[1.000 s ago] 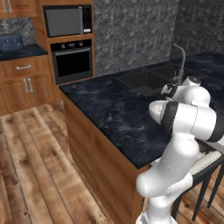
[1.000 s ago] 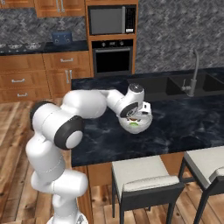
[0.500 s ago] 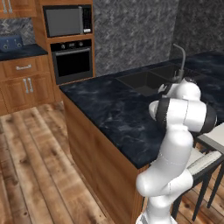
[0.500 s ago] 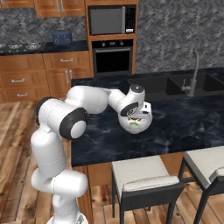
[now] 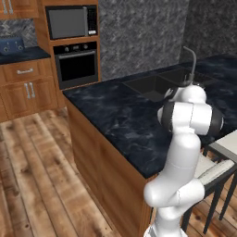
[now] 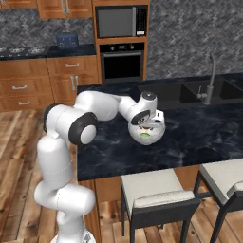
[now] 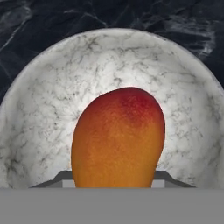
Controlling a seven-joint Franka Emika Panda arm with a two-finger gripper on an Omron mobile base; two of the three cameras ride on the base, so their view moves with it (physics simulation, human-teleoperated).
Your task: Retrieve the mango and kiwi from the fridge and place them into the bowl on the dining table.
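Observation:
An orange-red mango (image 7: 118, 140) rises from the bottom of the hand view, with the white marbled inside of the bowl (image 7: 43, 87) right behind it. My gripper (image 6: 148, 124) is shut on the mango and points down into the bowl (image 6: 155, 136). The bowl stands on the glossy black dining table (image 6: 204, 137). A small green patch (image 6: 144, 135) shows in the bowl under the hand; I cannot tell whether it is the kiwi. In the left base view my own arm (image 5: 187, 115) covers the hand and the bowl. The fridge is out of view.
A sunken sink (image 6: 190, 92) with a tall faucet (image 6: 209, 80) lies in the table top behind the bowl. Two grey-cushioned chairs (image 6: 156, 192) (image 6: 223, 178) stand at the near edge. A black oven (image 6: 122, 64) and wooden cabinets (image 6: 28, 85) line the back wall.
The arm's elbow and upper links have swung into a more upright stance. The hand has stayed over the bowl with the mango still in it.

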